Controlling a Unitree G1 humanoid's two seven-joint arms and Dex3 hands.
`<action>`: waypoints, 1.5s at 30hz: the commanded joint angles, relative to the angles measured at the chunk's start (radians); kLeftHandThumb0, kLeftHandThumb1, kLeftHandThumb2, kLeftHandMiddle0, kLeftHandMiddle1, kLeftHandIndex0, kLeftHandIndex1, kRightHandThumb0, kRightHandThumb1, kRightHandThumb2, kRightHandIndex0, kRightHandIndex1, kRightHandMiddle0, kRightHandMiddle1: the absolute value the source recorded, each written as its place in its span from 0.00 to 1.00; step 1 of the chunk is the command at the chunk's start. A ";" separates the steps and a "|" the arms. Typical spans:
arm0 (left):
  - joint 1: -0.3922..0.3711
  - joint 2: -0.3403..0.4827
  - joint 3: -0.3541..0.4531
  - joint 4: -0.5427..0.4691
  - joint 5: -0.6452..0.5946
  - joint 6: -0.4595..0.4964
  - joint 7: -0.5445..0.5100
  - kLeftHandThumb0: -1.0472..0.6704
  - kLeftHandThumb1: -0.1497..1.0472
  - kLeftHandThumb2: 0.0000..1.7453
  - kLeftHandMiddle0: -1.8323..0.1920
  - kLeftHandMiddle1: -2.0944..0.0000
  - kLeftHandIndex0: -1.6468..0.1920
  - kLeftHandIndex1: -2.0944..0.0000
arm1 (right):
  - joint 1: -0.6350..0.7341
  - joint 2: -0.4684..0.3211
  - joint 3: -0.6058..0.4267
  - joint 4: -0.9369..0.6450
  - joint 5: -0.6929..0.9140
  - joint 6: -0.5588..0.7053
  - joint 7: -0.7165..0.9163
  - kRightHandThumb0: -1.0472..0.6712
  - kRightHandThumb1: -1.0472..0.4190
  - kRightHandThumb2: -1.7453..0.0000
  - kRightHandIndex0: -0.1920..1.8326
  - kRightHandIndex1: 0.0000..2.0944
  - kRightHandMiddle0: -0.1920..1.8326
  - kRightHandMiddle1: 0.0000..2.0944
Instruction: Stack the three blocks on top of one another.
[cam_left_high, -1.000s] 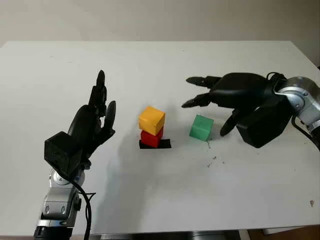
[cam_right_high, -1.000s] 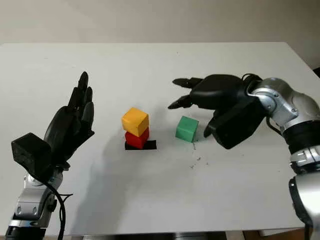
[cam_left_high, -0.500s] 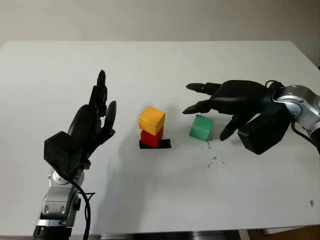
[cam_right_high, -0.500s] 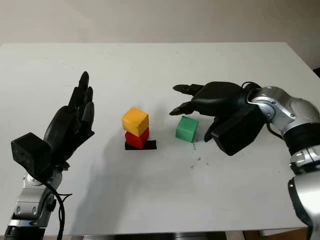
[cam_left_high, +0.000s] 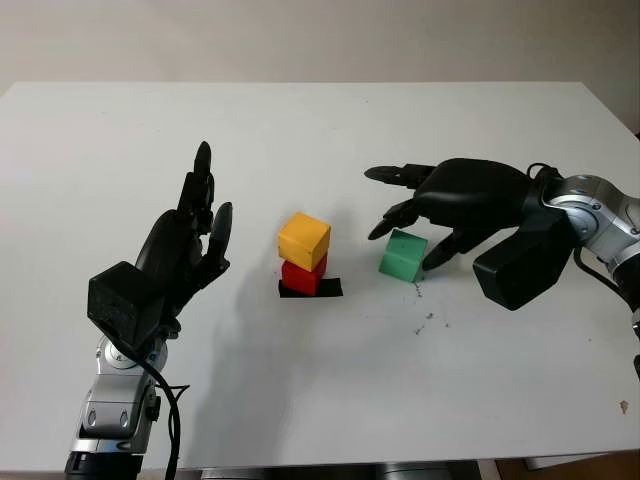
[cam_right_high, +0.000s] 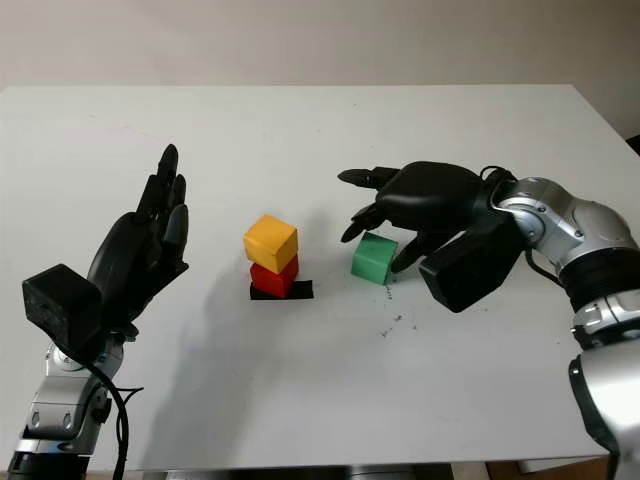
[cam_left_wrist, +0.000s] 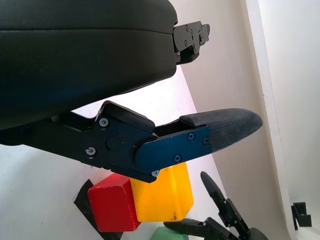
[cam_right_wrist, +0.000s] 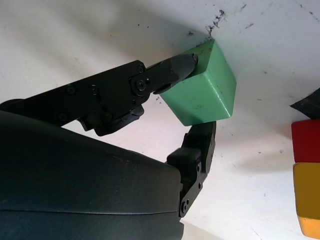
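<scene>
Since half a second ago the right hand has closed in on the green block: its fingers, which were held above and beside the block, now curl down around it, with one fingertip pressed on the block's side facing the arm and another still clear of the opposite side. The block has not left the table; it sits where it was, just right of the stack. The left hand is unchanged, open and raised upright left of the stack, well apart from it, holding nothing. The yellow block sits on the red block, which stands on a small black patch near the table's middle; the yellow one is turned slightly relative to the red one beneath it, with one corner toward the camera. The green block is a cube with no long axis; it lies flat, one edge facing the robot, rotated a little from the table edge. The right wrist view shows one fingertip contact on the green block, which the head views partly hide behind the hand; it also shows dark specks on the table beside the block. The left wrist view shows the red and yellow blocks past a left finger, with the right hand's fingers beyond.
</scene>
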 joint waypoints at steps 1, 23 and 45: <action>-0.004 0.008 0.003 -0.012 -0.001 -0.007 -0.004 0.12 1.00 0.40 1.00 1.00 1.00 1.00 | -0.015 0.005 0.008 0.005 -0.003 -0.008 -0.004 0.40 0.08 0.97 0.13 0.03 0.30 0.48; -0.018 0.012 0.000 -0.002 0.001 0.002 -0.008 0.12 1.00 0.41 1.00 1.00 1.00 1.00 | -0.117 0.046 -0.023 0.036 0.075 0.057 0.039 0.39 0.10 0.97 0.21 0.04 0.35 0.57; -0.020 -0.030 -0.003 0.007 0.009 -0.013 0.036 0.14 1.00 0.40 1.00 1.00 1.00 1.00 | -0.414 0.260 -0.097 -0.039 0.358 0.627 0.597 0.37 0.09 0.97 0.25 0.04 0.28 0.71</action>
